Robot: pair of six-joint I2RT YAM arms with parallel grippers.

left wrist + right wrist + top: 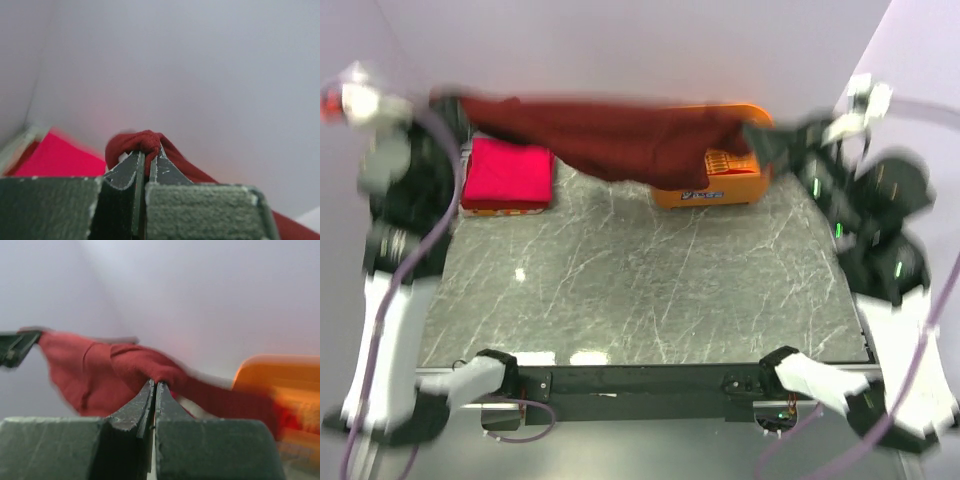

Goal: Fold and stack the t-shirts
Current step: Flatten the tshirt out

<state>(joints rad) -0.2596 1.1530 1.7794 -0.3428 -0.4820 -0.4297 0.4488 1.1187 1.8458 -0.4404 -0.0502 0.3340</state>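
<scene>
A dark maroon t-shirt [610,135] hangs stretched in the air across the back of the table, held between both arms. My left gripper [448,100] is shut on its left end, and the cloth [142,143] bunches over the fingertips. My right gripper [757,135] is shut on its right end, where the cloth [150,367] drapes leftward. A bright pink-red folded t-shirt [506,172] lies at the table's back left and also shows in the left wrist view [55,160]. The image is motion-blurred.
An orange plastic basket [720,175] stands at the back right, partly behind the hanging shirt, and shows in the right wrist view [280,390]. The dark marble tabletop [640,290] lies below. White walls enclose the back and sides.
</scene>
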